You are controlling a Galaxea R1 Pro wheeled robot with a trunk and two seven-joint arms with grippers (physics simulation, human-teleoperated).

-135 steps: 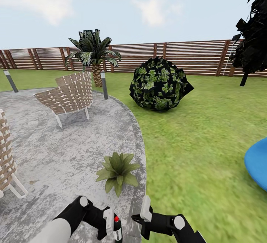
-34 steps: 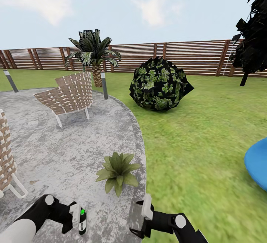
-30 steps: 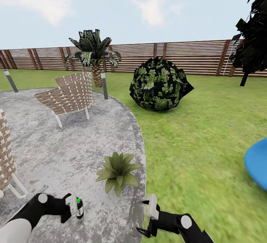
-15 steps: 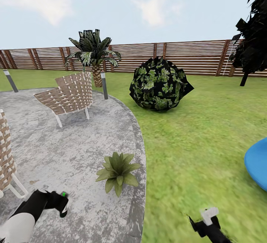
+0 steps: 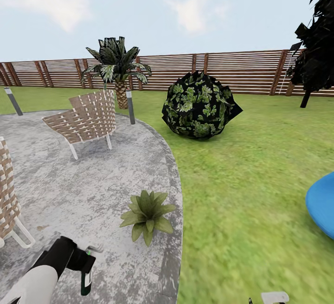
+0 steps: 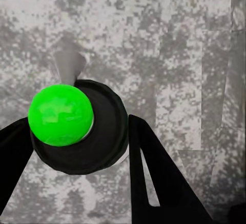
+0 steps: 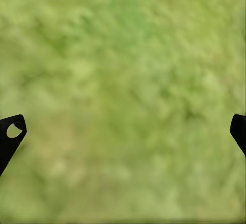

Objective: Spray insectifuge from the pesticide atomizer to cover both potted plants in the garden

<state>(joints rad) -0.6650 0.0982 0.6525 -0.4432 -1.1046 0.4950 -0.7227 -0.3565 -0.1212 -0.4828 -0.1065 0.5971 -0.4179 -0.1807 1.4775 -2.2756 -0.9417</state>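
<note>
The ground is a round patio [image 5: 69, 183] of mottled grey paving, bordered by green lawn [image 5: 250, 179] that runs back to a slatted wooden fence [image 5: 241, 70]. On the paving, near its edge, sits a low potted plant [image 5: 147, 215]. Two woven chairs also stand there, one chair [image 5: 86, 119] at the back and another chair [image 5: 9, 202] nearer, at the left edge of the view. On the grass are a round dark bush [image 5: 199, 105], a palm [image 5: 117, 68] and a blue object [image 5: 321, 204].

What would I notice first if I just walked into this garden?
Probably the big round dark bush on the grass in front of the wooden fence. Nearer, a small leafy potted plant sits at the grey patio's edge. The left pincer grips a dark spray bottle with a bright green ball on top.
</note>
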